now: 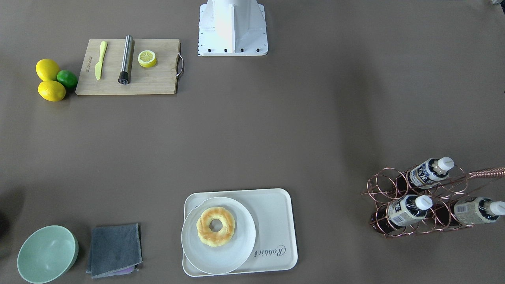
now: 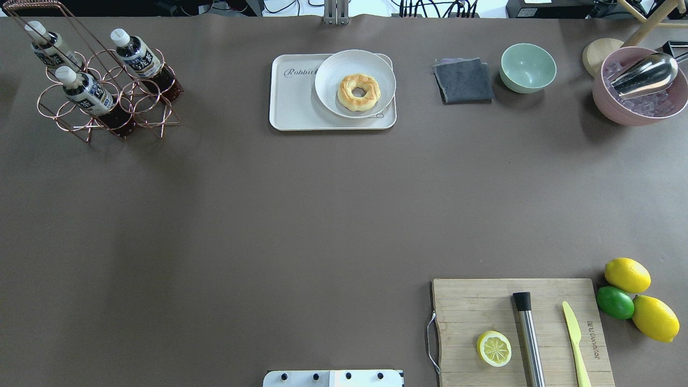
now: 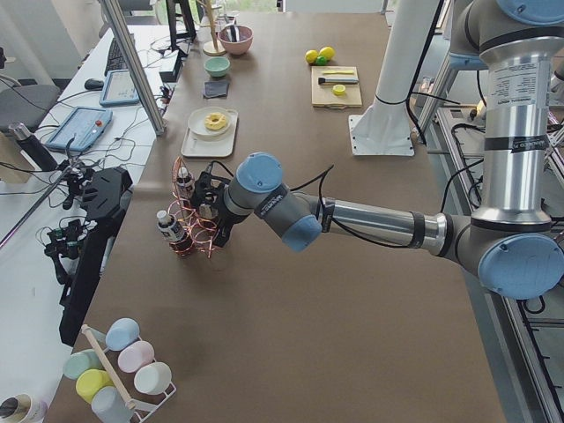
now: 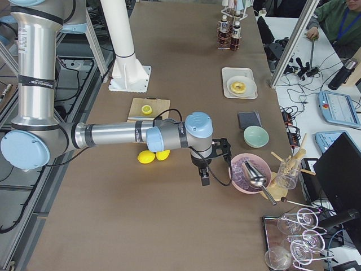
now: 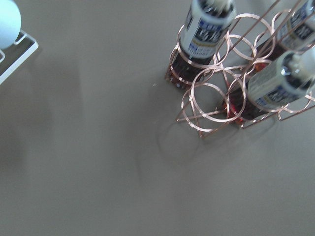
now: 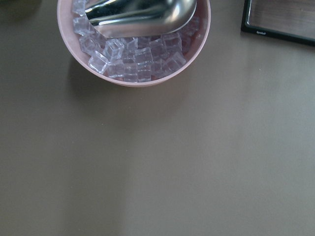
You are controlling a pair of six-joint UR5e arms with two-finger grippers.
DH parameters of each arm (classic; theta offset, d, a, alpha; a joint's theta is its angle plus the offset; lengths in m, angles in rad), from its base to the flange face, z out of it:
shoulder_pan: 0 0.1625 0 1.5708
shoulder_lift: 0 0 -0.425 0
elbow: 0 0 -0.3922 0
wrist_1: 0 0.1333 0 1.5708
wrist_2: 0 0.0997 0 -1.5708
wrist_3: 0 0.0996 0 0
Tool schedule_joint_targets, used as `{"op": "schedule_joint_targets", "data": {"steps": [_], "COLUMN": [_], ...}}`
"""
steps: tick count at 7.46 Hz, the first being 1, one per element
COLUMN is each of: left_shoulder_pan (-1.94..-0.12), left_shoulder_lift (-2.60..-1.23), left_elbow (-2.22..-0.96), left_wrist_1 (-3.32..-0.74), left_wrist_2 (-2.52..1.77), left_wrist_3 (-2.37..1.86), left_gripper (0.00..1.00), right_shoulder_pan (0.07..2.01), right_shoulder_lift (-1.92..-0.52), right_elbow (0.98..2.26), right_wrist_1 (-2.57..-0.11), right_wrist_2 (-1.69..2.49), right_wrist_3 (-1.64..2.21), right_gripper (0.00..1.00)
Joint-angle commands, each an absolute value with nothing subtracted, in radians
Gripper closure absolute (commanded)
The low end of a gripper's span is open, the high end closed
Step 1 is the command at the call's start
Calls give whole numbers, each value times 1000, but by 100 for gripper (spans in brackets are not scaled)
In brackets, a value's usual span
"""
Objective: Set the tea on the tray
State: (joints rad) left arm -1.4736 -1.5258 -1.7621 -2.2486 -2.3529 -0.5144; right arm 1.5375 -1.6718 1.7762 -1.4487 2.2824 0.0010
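Three tea bottles (image 1: 428, 172) with white caps stand in a copper wire rack (image 1: 384, 185) at the table's far left; they also show in the overhead view (image 2: 83, 91) and the left wrist view (image 5: 206, 29). The off-white tray (image 1: 272, 213) with "Rabbit" script lies at the far middle (image 2: 293, 102). My left gripper (image 3: 210, 204) shows only in the exterior left view, close beside the rack; I cannot tell if it is open or shut. My right gripper (image 4: 204, 174) shows only in the exterior right view, beside a pink bowl (image 4: 248, 172); I cannot tell its state.
A round white plate (image 2: 333, 70) with a doughnut (image 2: 358, 92) covers the tray's right half. A grey cloth (image 2: 463, 80), a green bowl (image 2: 528, 67) and the pink ice bowl with a metal scoop (image 2: 639, 102) stand to its right. A cutting board (image 2: 473, 301), lemons and a lime (image 2: 615, 302) lie near right.
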Motion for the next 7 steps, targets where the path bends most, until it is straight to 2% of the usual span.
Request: {"op": "schedule_joint_targets", "data": {"steps": [1, 3, 6, 7], "left_shoulder_pan": [-1260, -1095, -1063, -1063], "left_shoulder_lift": [-1555, -1575, -1620, -1637], "left_elbow": [-1825, -1833, -1801, -1748], "left_wrist_1": [-2309, -2371, -2397, -2464], "left_wrist_2": [-2055, -1868, -1766, -1743], "left_wrist_3": [-647, -777, -824, -828], "left_gripper": [2, 3, 6, 7], "right_shoulder_pan": [1537, 1507, 1486, 1486], "right_shoulder_lift": [-1664, -1654, -1644, -1643], "right_elbow": [1782, 1781, 1779, 1781], "right_wrist_1": [-1367, -1326, -1324, -1322], "right_wrist_2": [2290, 2289, 2286, 2286], "right_wrist_3": [6, 9, 9, 9], "right_gripper": [0, 0, 0, 0]}}
